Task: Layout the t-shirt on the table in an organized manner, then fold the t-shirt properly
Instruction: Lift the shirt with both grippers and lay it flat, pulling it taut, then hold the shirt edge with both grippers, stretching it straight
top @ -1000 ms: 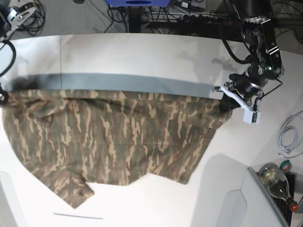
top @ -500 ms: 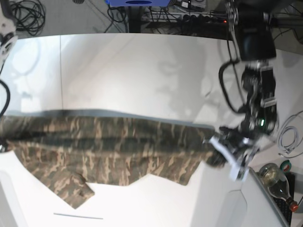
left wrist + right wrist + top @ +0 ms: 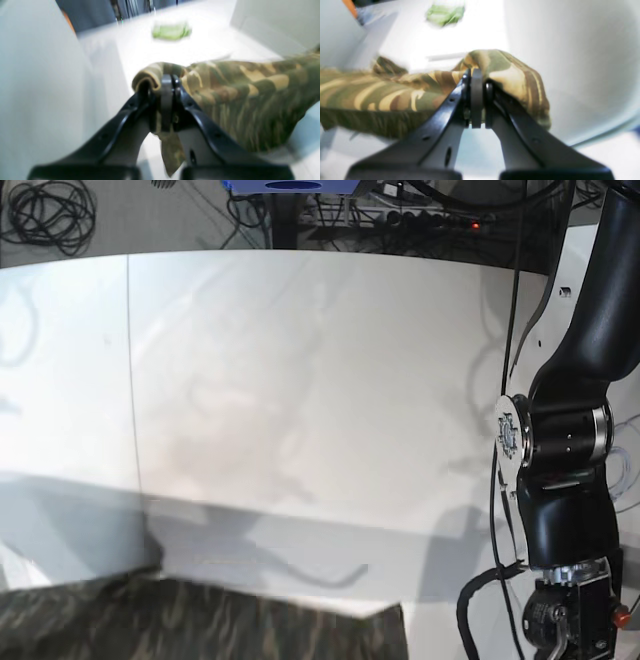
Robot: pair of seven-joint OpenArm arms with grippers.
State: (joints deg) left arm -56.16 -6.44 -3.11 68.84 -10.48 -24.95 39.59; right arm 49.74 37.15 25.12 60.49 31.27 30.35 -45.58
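The camouflage t-shirt (image 3: 200, 620) shows only as a strip along the bottom edge of the base view, held up above the white table (image 3: 300, 380). In the left wrist view my left gripper (image 3: 167, 80) is shut on a bunched edge of the t-shirt (image 3: 250, 85), which stretches away to the right. In the right wrist view my right gripper (image 3: 476, 75) is shut on another bunched edge of the t-shirt (image 3: 382, 92), which stretches away to the left. In the base view the left arm (image 3: 560, 480) reaches down at the right; both grippers are out of that frame.
A thin dark seam (image 3: 130, 380) runs down the table's left part. Cables (image 3: 40, 210) and a blue object (image 3: 290, 185) lie beyond the far edge. A blurred green thing (image 3: 171, 31) lies on the white surface ahead of both grippers (image 3: 445, 13).
Both arms have pulled the shirt toward the near edge of the base view. It covered the table's middle before and now shows only at the bottom. The left arm has risen.
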